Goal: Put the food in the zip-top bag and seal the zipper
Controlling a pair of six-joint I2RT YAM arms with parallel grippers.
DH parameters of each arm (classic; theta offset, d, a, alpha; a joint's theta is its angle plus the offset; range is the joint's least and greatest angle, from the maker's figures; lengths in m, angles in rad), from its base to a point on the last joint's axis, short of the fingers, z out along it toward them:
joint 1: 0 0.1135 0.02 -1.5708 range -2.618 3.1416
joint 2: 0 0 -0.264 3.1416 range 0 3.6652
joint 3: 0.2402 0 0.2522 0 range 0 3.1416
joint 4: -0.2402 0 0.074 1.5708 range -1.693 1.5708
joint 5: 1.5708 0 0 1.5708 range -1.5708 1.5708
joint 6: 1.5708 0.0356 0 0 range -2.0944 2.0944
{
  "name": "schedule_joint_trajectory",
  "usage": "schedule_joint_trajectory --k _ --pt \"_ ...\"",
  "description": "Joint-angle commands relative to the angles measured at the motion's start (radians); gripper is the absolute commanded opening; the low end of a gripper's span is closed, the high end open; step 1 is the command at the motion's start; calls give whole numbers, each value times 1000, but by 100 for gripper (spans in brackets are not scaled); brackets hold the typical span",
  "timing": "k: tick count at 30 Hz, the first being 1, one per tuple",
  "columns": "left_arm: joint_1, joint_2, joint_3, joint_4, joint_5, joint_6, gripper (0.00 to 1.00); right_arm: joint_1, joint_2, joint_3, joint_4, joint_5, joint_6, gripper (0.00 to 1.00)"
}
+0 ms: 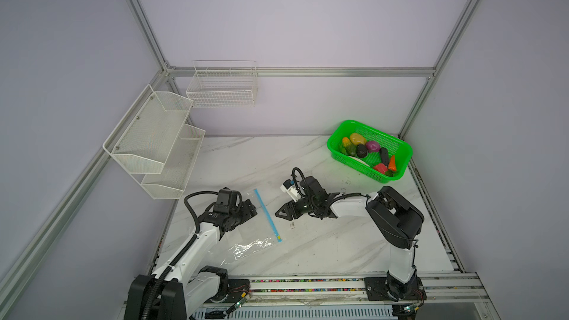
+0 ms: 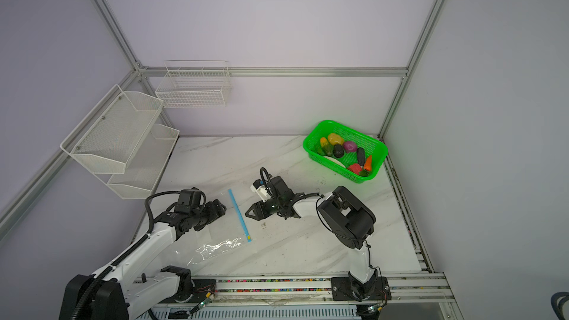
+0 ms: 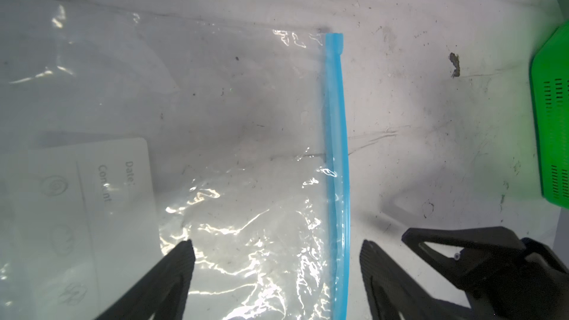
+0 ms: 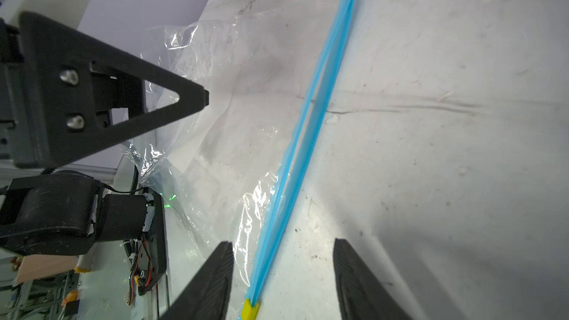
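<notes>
Food [image 1: 368, 152] is lying in the green basket [image 1: 400, 144] at the desk's back right corner; none is showing inside the bag [image 1: 246, 243]. The bag is lying flat toward the desk's front left, well apart from the basket. Its zipper [image 1: 266, 215] edge is facing the desk's middle.

In the right wrist view the two blue tracks are appearing parted along much of their length. The yellow slider [image 4: 250, 310] is sitting at the end nearer the front edge.

The left gripper [image 3: 277, 244] is hovering over the bag beside the zipper with jaws apart, gripping nothing. The right gripper [image 4: 282, 241] is likewise flanking the strip near the slider, jaws apart and empty.

Assessment: no step is showing as complete. The mouth is needing to be held wide, every piece transferred, and the zipper sealed.
</notes>
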State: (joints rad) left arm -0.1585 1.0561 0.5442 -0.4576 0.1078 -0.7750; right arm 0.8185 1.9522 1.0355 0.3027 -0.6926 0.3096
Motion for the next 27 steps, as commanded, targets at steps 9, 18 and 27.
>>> schedule_joint_trajectory --k 9,18,27 --pt "24 46 -107 174 119 -35 81 50 96 32 107 -64 56 46" --pt "23 68 -142 201 124 -29 81 59 139 46 143 -84 72 34" --pt "25 132 -167 275 164 -39 81 69 168 67 150 -104 76 25"
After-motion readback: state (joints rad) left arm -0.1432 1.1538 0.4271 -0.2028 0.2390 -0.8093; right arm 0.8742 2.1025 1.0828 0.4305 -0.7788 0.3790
